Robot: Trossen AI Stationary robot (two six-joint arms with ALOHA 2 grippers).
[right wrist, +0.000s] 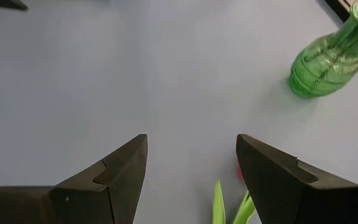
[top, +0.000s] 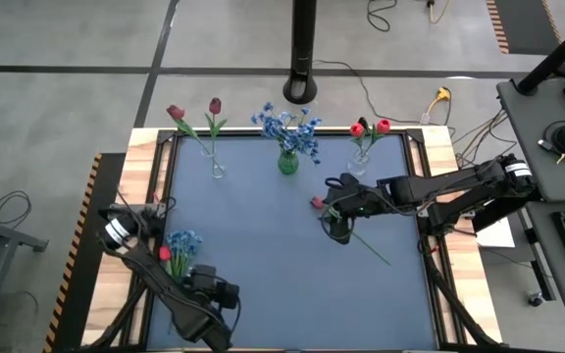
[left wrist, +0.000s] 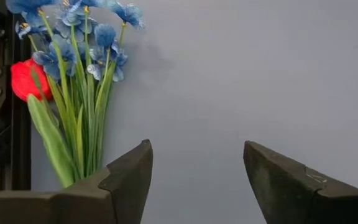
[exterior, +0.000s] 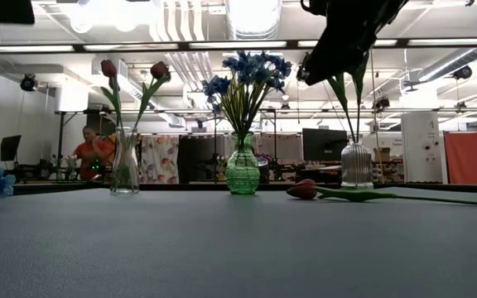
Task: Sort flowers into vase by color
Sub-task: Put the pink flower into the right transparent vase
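Three vases stand along the far edge. A clear vase (top: 216,169) holds two maroon tulips, a green vase (top: 287,162) holds blue sprigs, and a second clear vase (top: 358,163) holds two red tulips. One red tulip (top: 317,203) lies flat on the mat, its stem (top: 371,247) running toward the near right. My right gripper (top: 336,226) hovers open above that tulip; its leaves (right wrist: 219,202) show between the fingers. A blue sprig (top: 181,240) and a red tulip (left wrist: 27,78) lie at the left edge. My left gripper (top: 214,286) is open near them.
The mat's middle (top: 263,235) is bare. The green vase (right wrist: 325,62) stands just beyond the right gripper. Wooden table borders and black frame rails (top: 430,245) edge the mat. A person sits far back in the room (exterior: 93,153).
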